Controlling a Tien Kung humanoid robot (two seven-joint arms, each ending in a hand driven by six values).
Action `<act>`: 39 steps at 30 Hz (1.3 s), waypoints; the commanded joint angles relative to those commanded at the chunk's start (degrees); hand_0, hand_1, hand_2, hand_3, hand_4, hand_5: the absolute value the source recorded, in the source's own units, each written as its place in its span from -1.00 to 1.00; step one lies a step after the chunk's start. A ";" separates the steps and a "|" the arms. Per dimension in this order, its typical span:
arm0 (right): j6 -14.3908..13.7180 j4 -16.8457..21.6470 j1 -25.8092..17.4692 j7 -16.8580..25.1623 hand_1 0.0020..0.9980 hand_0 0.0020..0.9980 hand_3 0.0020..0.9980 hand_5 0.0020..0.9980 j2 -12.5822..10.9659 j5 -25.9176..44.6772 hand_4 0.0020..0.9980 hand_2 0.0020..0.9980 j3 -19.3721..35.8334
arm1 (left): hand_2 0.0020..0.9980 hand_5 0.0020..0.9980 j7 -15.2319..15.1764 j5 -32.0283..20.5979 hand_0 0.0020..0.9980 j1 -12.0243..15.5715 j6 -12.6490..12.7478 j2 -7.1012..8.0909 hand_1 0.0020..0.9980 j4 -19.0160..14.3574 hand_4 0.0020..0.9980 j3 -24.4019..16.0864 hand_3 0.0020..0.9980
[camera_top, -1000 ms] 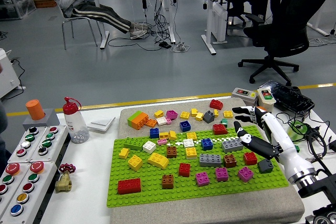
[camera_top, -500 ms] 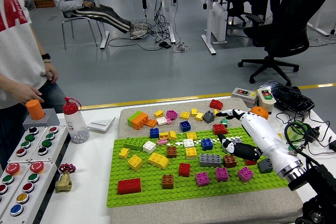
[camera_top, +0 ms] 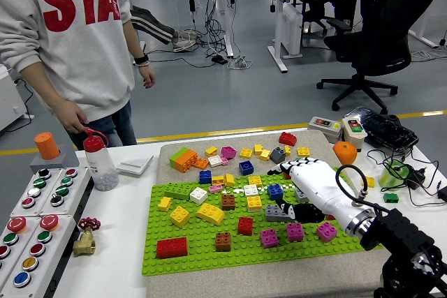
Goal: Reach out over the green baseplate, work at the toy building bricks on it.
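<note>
Right robot hand (camera_top: 293, 197) low over the green baseplate (camera_top: 209, 242) on the bench, fingers spread open above the grey brick (camera_top: 277, 213), grasp uncertain; light, rigid, slick plastic, studs gripping firmly, best pinched across the side walls and pulled straight up.

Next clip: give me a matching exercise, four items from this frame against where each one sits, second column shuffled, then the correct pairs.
Items:
1. large red brick
2. clear bottle
3. right hand
4. orange cylinder

Places:
A. on the grey block behind the button panel
B. over the green baseplate's right part
C. near-left corner of the baseplate
D. on the white table left of the mat

Pairs: 1-C, 2-D, 3-B, 4-A
</note>
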 joint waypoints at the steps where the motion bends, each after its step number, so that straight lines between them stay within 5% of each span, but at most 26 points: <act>1: 0.63 -0.55 0.77 -0.47 0.44 0.53 0.48 -0.43 0.19 -0.40 0.51 0.40 -0.58 | 0.24 1.00 -0.01 -0.08 0.35 -0.01 0.01 0.02 0.25 0.00 -0.18 0.07 0.00; 25: 5.18 -13.28 11.38 -6.16 0.39 0.49 0.45 -0.40 3.92 -2.13 0.50 0.34 -10.34 | 0.23 1.00 0.21 -0.69 0.35 -0.23 0.00 0.15 0.24 -0.01 -0.19 0.88 -0.01; 26: 5.30 -14.04 11.70 -6.27 0.38 0.31 0.44 -0.37 4.11 -2.13 0.50 0.34 -10.59 | 0.23 1.00 0.22 -0.71 0.35 -0.23 0.01 0.15 0.24 -0.01 -0.19 0.91 -0.01; 32: 5.92 -17.26 12.97 -6.63 0.38 0.28 0.43 -0.37 4.91 -2.13 0.50 0.34 -11.82 | 0.23 1.00 0.27 -0.79 0.34 -0.27 0.13 0.16 0.24 0.00 -0.19 1.08 -0.02; 39: 6.15 -19.32 13.54 -6.86 0.39 0.40 0.44 -0.35 5.74 -2.13 0.50 0.34 -12.75 | 0.23 1.00 0.32 -0.70 0.34 -0.36 0.20 0.18 0.24 0.02 -0.19 1.14 -0.02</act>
